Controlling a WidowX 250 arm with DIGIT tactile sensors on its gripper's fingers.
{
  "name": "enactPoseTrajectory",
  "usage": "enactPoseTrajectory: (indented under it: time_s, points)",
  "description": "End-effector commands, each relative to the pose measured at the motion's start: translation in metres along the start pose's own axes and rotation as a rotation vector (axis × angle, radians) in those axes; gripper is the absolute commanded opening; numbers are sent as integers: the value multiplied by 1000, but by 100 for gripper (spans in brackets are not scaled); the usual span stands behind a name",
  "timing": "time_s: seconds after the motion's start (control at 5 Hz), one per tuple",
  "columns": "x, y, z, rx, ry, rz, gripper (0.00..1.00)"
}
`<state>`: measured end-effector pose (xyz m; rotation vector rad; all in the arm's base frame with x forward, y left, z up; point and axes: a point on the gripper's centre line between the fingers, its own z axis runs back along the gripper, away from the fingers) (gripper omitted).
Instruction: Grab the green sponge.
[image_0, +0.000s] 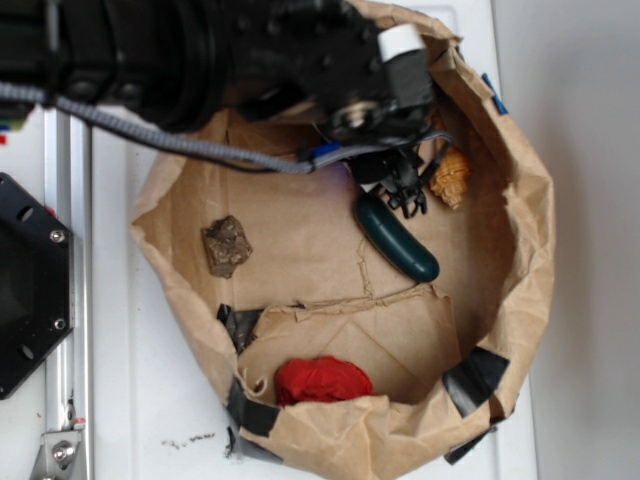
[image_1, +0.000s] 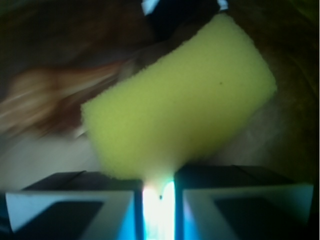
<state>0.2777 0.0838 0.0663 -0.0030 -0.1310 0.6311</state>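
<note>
A green object (image_0: 398, 240), smooth, dark and cucumber-shaped with rounded ends, lies slanted on the crumpled brown paper bag (image_0: 520, 250), right of middle. The black claw (image_0: 403, 195) hangs at its far end; whether it touches cannot be told. In the wrist view, the porous yellow-green sponge sits in the narrow gap between the claw's grey fingers (image_1: 75, 205), apparently pinched. A rough brown lump (image_0: 227, 245) lies left, a ridged tan seashell (image_0: 451, 176) right, and a wrinkled red cloth (image_0: 322, 380) near. The white surface (image_0: 130, 380) carries the tape-patched bag.
</note>
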Motion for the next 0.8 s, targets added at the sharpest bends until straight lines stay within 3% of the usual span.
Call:
enactPoseTrajectory:
  time_s: [0.0,0.2,0.6]
  points:
    - [-20,13,101,-55,228,-241,0]
    - [-24,16,120,-51,278,-359,0]
    - [-28,12,118,-93,216,-364,0]
